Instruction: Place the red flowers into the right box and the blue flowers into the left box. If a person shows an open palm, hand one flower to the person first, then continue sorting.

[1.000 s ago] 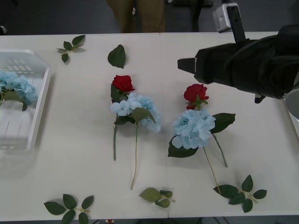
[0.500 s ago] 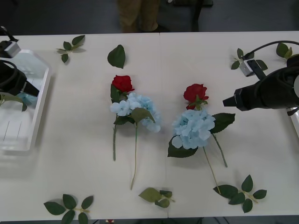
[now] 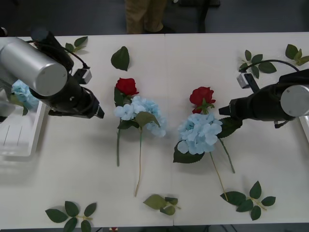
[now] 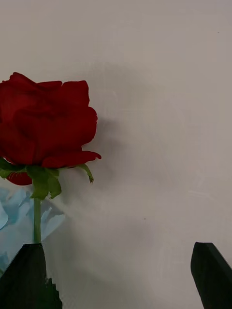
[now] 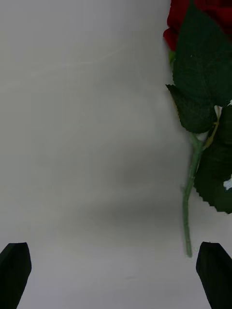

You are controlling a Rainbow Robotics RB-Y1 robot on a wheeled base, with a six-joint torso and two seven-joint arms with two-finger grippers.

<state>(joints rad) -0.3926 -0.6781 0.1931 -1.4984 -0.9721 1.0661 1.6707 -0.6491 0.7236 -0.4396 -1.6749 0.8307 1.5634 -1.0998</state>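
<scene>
Two red flowers lie mid-table: one rose (image 3: 127,86) on the left, one rose (image 3: 202,95) on the right. A blue flower (image 3: 142,112) lies under the left rose and another (image 3: 200,131) under the right one. A third blue flower (image 3: 21,92) rests in the left box (image 3: 19,140). My left gripper (image 3: 100,114) hovers just left of the left rose's stem (image 5: 191,193), open (image 5: 113,270). My right gripper (image 3: 223,110) is just right of the right rose (image 4: 46,123), open (image 4: 118,275), one finger (image 4: 29,277) near its stem. The right box (image 3: 305,128) shows as a white rim at the far right.
Loose leaf sprigs lie at the back left (image 3: 72,47), back right (image 3: 256,62) and along the front edge (image 3: 72,212), (image 3: 164,203), (image 3: 248,199). A single leaf (image 3: 120,58) lies behind the left rose. A person's legs (image 3: 145,14) stand beyond the table.
My left arm has swung from the left box towards the left rose. The right gripper has moved left, closer to the right rose.
</scene>
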